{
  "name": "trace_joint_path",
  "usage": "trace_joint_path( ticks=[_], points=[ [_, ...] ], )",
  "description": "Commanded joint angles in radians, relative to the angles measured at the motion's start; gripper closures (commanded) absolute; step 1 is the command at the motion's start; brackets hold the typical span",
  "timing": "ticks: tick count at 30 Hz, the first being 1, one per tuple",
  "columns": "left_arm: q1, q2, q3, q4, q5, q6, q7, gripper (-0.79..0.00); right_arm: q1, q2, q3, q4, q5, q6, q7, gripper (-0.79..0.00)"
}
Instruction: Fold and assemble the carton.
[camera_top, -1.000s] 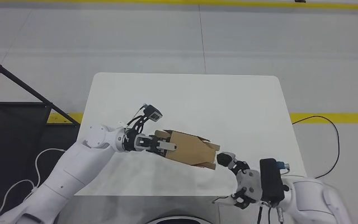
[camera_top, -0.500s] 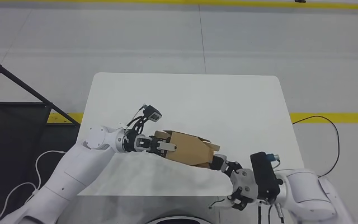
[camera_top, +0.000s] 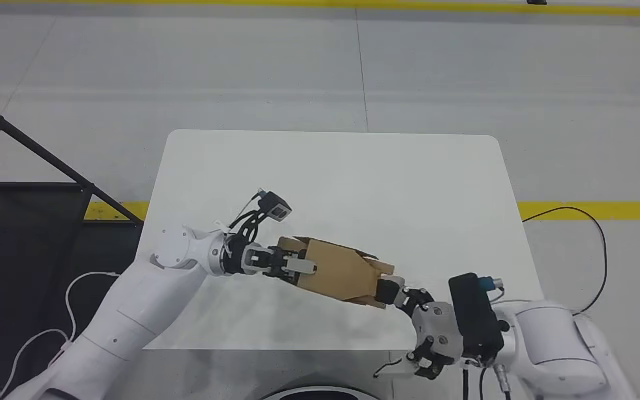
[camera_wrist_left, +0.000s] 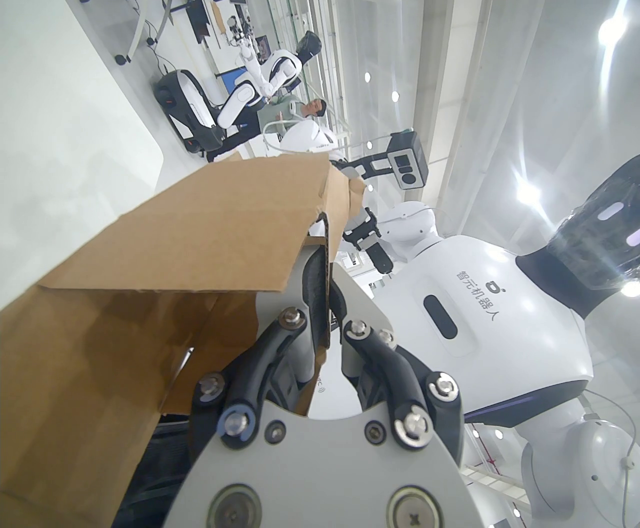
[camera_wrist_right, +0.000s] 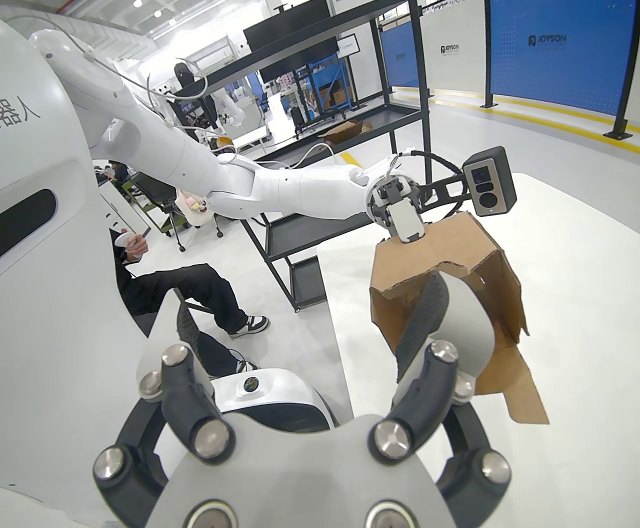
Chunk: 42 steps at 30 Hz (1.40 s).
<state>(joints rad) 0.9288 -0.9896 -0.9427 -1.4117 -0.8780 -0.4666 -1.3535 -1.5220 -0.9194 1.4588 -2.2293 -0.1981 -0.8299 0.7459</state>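
At near edge of white rounded worktop (camera_top: 420, 180), right tool (camera_top: 395, 294) was spread wide: one finger inside open end of brown corrugated cardboard carton (camera_top: 340, 268), other finger well apart outside.
Carton hung between both tools over near part of worktop; whether it touched surface, could not tell.
Beyond carton, left tool (camera_wrist_left: 326, 275) was pinching carton wall edge.
Judged light, fairly stiff; walls would give at creases, flaps loose. Best held by wall edges near corners.
Count: one carton, two tools.

The carton (camera_top: 340, 268) is showing plain brown against the white table (camera_top: 400, 180); beside the table, a yellow line (camera_top: 580, 210) is crossing the pale grey floor (camera_top: 300, 70).
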Motion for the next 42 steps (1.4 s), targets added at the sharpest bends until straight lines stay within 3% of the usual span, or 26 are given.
trace_joint_path(
  ticks=[1, 17, 28, 42],
  points=[
    [0.0, -0.003, 0.002, 0.001, 0.005, 0.003, -0.003, 0.0, 0.011, 0.001, -0.003, -0.011, -0.014, 0.018, 0.011, -0.785],
    [-0.01, -0.031, 0.018, 0.023, 0.027, 0.018, -0.018, 0.0, 0.173, 0.002, -0.15, -0.081, -0.104, 0.143, 0.127, -0.785],
    [-0.009, -0.046, 0.015, 0.027, 0.036, 0.025, -0.025, 0.0, 0.265, -0.004, -0.24, -0.121, -0.302, 0.253, 0.181, -0.785],
    [-0.003, -0.058, -0.003, 0.031, 0.048, 0.034, -0.034, 0.0, 0.317, -0.01, -0.294, -0.121, -0.383, 0.303, 0.152, -0.785]
  ],
)
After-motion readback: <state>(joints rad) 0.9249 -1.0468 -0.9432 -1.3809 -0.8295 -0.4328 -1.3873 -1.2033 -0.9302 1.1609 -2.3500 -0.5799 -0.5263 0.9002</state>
